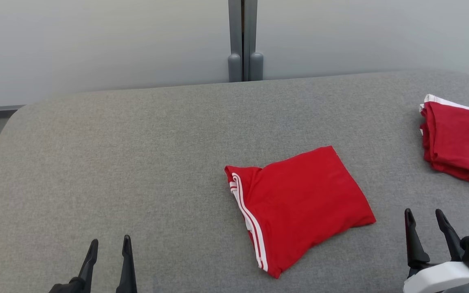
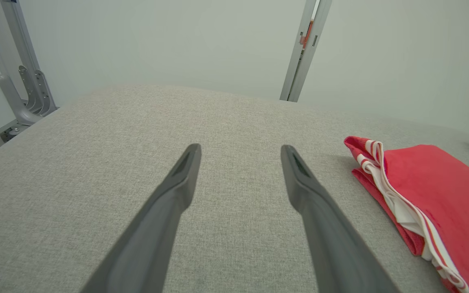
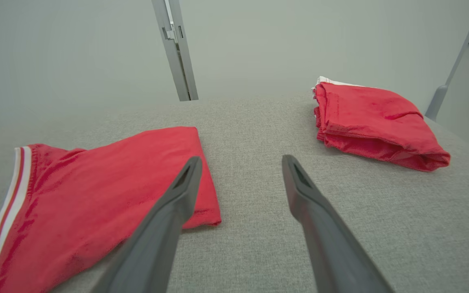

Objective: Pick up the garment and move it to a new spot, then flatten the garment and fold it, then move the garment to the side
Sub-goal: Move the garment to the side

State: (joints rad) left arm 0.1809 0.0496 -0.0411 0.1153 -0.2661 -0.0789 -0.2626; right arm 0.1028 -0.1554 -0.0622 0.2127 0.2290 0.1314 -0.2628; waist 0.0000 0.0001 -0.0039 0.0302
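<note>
- Grey fabric-covered tabletop (image 1: 136,162) spreads before you in the head view, with a pale wall (image 1: 96,40) behind it and a grey double post (image 1: 242,40) at 12 o'clock.
- Your garment (image 1: 299,203), red with white stripes, lies folded flat on the tabletop, a little toward 4 o'clock from the middle. Its striped edge is on the 9 o'clock side.
- You have a second folded red garment (image 1: 458,146) at 3 o'clock, near the table's right edge and well apart from the first. The frame cuts part of it off.
- Your left gripper (image 1: 110,239) sits at 7 o'clock, fingers spread wide and pinching nothing. In its wrist view it is over bare tabletop, and the garment (image 2: 434,195) lies off at 4 o'clock, clear of it.
- Your right gripper (image 1: 424,211) sits at 5 o'clock, near the garment's right corner, fingers likewise spread and empty.
- In the right wrist view the garment (image 3: 108,183) lies at 8 o'clock, its corner passing behind one finger. The head view shows that cloth and finger do not touch. The second folded red garment (image 3: 373,122) is at 3 o'clock.
</note>
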